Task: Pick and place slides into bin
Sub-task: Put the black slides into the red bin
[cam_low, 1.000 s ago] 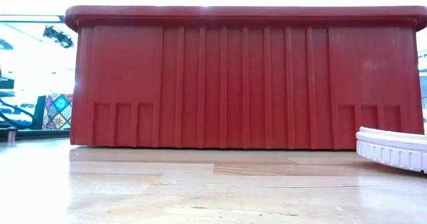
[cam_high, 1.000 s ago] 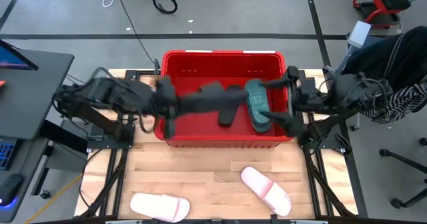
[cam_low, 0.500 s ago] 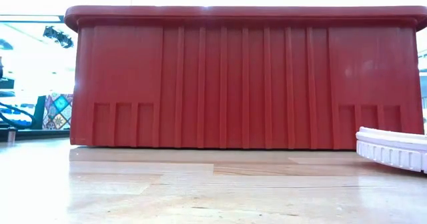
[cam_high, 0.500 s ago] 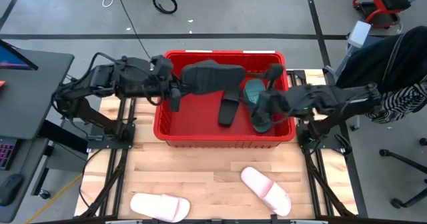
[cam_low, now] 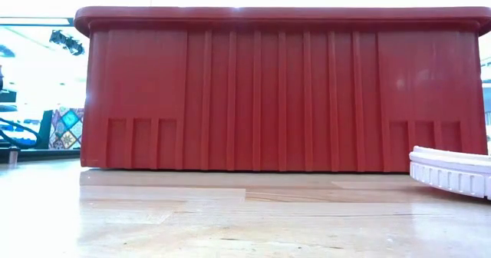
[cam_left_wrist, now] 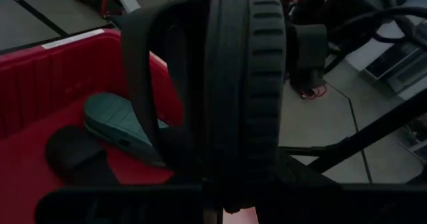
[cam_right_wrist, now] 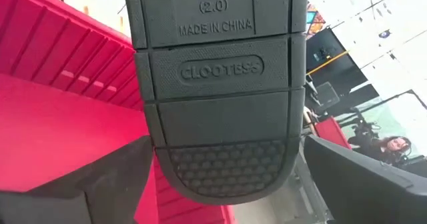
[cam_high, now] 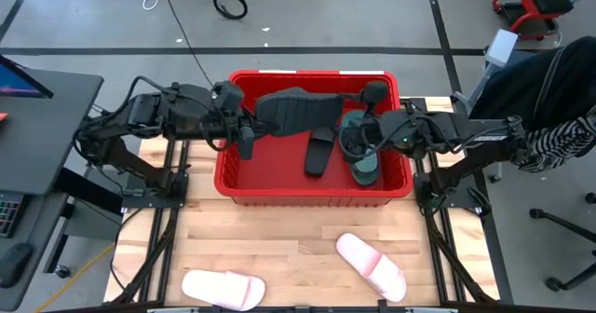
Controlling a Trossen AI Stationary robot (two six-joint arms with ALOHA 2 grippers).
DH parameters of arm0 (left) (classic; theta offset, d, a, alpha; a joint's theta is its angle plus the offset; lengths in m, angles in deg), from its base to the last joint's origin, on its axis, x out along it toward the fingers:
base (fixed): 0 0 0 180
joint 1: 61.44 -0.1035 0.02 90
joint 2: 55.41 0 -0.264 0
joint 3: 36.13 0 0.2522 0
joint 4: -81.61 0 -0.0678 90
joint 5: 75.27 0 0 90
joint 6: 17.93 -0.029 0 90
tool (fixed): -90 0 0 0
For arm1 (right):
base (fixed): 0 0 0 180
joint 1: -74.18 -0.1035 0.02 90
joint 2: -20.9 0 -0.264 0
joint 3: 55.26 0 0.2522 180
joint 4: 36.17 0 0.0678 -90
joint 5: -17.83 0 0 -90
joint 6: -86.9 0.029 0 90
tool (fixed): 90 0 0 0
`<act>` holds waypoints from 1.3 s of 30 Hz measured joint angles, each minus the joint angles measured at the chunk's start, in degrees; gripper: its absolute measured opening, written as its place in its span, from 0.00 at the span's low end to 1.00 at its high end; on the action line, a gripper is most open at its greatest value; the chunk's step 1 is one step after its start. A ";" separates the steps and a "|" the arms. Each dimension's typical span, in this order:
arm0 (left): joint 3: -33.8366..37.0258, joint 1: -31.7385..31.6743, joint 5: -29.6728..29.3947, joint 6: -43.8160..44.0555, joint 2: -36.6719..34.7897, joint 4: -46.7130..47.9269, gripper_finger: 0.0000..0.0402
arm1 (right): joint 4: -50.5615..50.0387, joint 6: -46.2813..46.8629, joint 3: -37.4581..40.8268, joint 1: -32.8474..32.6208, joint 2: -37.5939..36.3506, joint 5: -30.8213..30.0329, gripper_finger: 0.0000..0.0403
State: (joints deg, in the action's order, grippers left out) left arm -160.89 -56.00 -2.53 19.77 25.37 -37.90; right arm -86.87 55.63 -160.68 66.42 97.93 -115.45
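Note:
My left gripper (cam_high: 244, 134) is shut on a black slide (cam_high: 296, 111), held level over the red bin (cam_high: 240, 178). My right gripper (cam_high: 357, 125) reaches in over the bin's right wall, open. Its fingers (cam_right_wrist: 113, 177) stand on either side of that slide's free end (cam_right_wrist: 227, 171), whose sole faces the right wrist camera. A second black slide (cam_high: 319, 155) and a teal slide (cam_high: 365, 164) lie on the bin's floor. Two pale pink-white slides (cam_high: 223, 287) (cam_high: 372, 265) lie flat on the table in front of the bin. My left gripper holds the black slide by its left end (cam_left_wrist: 230, 184), coming level from the table's left and along the slide. The fingers are lost in shadow, so the kind of hold does not show. The slide is lifted clear, reaching toward the right over the bin. My right gripper's fingers flank the slide's free end; whether they touch it I cannot tell.
The bin (cam_low: 284, 89) fills the far half of the table and blocks the low view. One pale slide's edge (cam_low: 453, 173) shows there at the right. Bare wood lies between and around the two pale slides. A person sits beyond the table's right edge (cam_high: 559, 117).
My left gripper has carried the black slide up and toward the far edge, then held still. My right gripper has gone from the bin's right wall toward the table's left and a little toward the far edge, up to the slide's free end. The slides in the bin have stayed put.

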 joint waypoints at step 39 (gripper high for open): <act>-0.04 0.56 7.66 -0.96 1.06 -3.93 0.12 | 0.29 3.03 0.02 0.12 -0.04 7.92 0.99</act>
State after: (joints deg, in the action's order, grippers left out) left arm -160.93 -55.44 5.13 18.81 26.43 -41.83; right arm -86.57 58.67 -160.66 66.55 97.89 -107.53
